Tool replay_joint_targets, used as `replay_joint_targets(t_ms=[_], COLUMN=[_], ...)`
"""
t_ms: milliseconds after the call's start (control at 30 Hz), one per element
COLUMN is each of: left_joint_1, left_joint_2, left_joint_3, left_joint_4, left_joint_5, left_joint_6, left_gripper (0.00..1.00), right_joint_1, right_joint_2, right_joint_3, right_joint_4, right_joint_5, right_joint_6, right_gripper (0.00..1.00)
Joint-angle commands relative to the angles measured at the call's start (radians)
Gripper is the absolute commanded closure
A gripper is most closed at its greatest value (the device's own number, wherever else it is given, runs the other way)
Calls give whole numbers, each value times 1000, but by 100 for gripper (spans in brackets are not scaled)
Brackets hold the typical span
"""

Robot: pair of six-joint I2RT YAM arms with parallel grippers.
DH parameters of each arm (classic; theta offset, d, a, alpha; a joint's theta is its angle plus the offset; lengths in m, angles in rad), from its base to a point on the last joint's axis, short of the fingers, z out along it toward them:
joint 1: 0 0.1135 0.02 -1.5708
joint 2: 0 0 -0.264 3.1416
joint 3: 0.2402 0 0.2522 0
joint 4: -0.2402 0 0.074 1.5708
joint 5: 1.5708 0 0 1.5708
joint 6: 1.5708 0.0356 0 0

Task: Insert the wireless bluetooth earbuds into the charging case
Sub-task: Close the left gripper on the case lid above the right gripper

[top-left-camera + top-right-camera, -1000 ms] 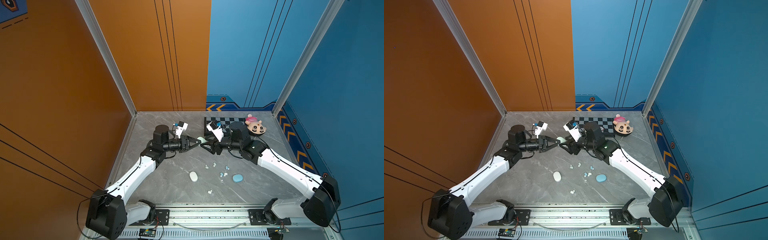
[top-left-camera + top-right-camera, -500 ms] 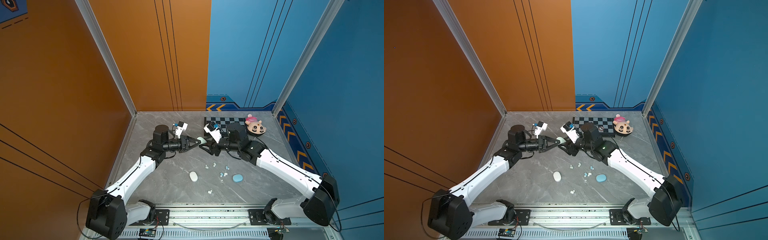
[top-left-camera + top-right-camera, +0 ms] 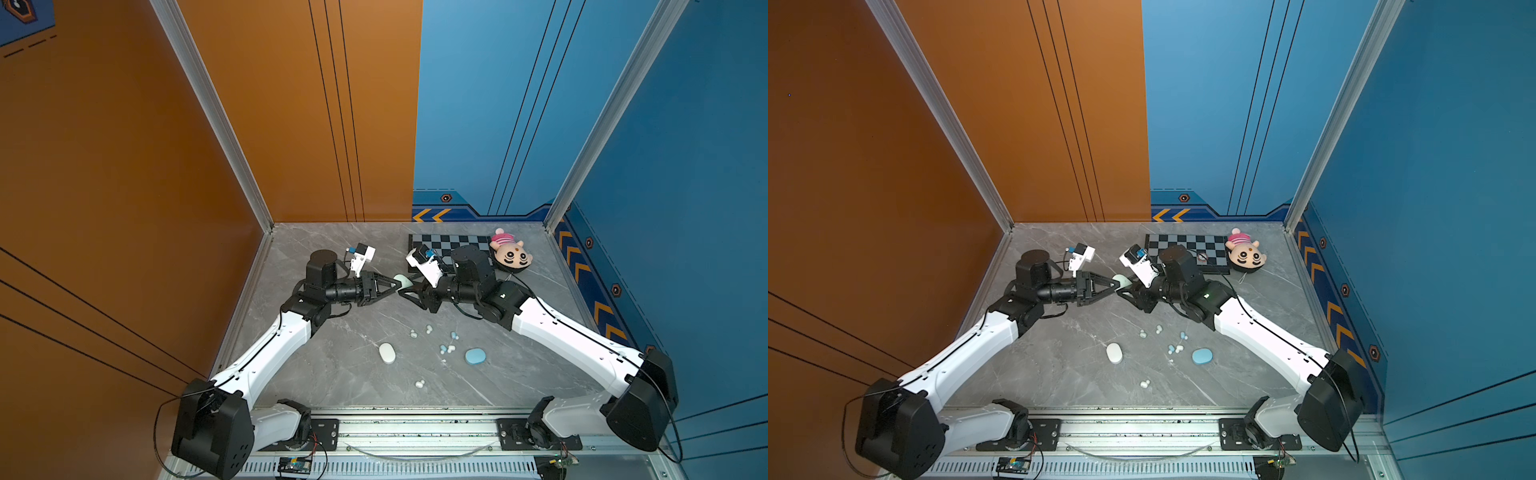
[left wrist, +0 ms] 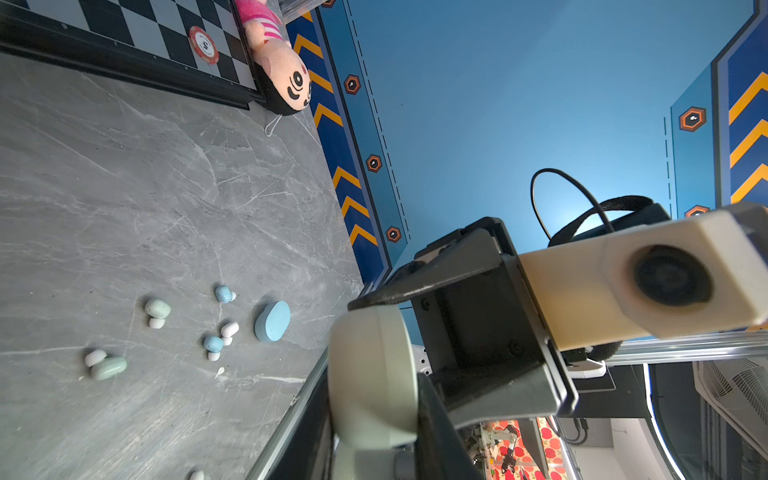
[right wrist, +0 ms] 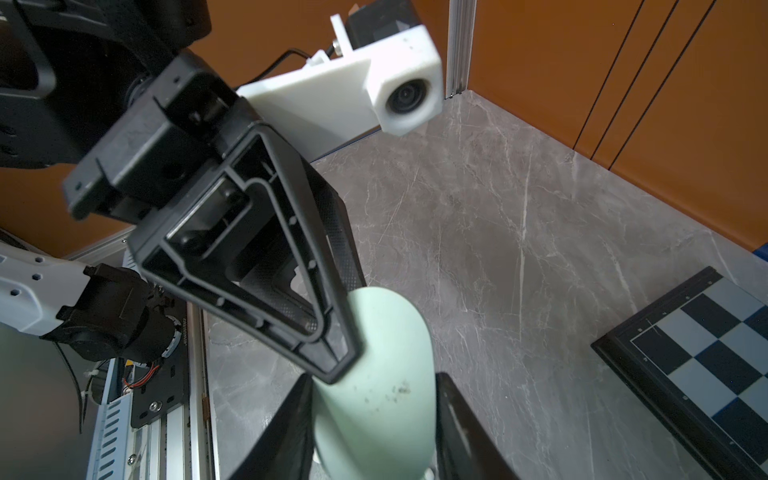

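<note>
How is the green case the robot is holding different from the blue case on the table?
Colour: the green case is pale mint, the blue case is light blue.
Place: the green case is up off the table, gripped by the left gripper; the blue case lies flat on it, untouched.
Neighbours: loose earbuds lie beside the blue case, none beside the green case.
Both are smooth, rounded pebble shapes.

bright, even light falls from overhead; the grey table [image 3: 374, 332] carries only soft, faint shadows. both top views are sharp, though upright lines lean outward toward the edges. in the left wrist view the mint case [image 4: 374, 374] and a white camera housing [image 4: 665, 278] sit close and blurred, with a pale glow on the blue wall [image 4: 478, 124] behind them. the right wrist view is crisp.
</note>
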Motion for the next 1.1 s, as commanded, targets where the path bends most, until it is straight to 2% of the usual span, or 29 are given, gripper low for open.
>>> replay_joint_targets(t_ms=[0,133,200,300,367,533,600,767,867,933,1033,1067], left_joint_1=[11,11,10,10,11,13,16,15,-16,-70,-187,-214], left_joint_2=[-16,-12,-9,-9,-13,-31,-41,-94,-165,-231,-300,-307], left_joint_3=[18,18,22,24,24,18,13,-29,-89,-144,-217,-230], left_joint_4=[-7,-7,-7,-7,-7,-6,-7,39,45,45,45,46], left_joint_5=[15,13,12,4,-4,-34,-55,-129,-224,-266,-246,-240], left_joint_6=[0,-5,-5,-3,3,34,51,152,360,598,955,1021], left_gripper=[96,95,90,73,58,37,24,21,23,23,16,15], right_joint_1=[12,12,12,12,6,-20,-65,-125,-180,-215,-256,-266], right_joint_2=[9,12,15,16,16,8,-2,-29,-45,-50,-50,-50], right_joint_3=[35,42,45,50,55,67,68,73,79,87,102,108], right_joint_4=[-40,-50,-52,-56,-64,-98,-118,-203,-257,-296,-354,-376], right_joint_5=[-1,-3,-1,0,-12,-92,-119,-194,-260,-310,-377,-394], right_joint_6=[-25,-34,-35,-34,-31,-1,3,-5,-16,-23,-38,-47], right_gripper=[58,64,66,69,70,72,72,72,72,72,72,72])
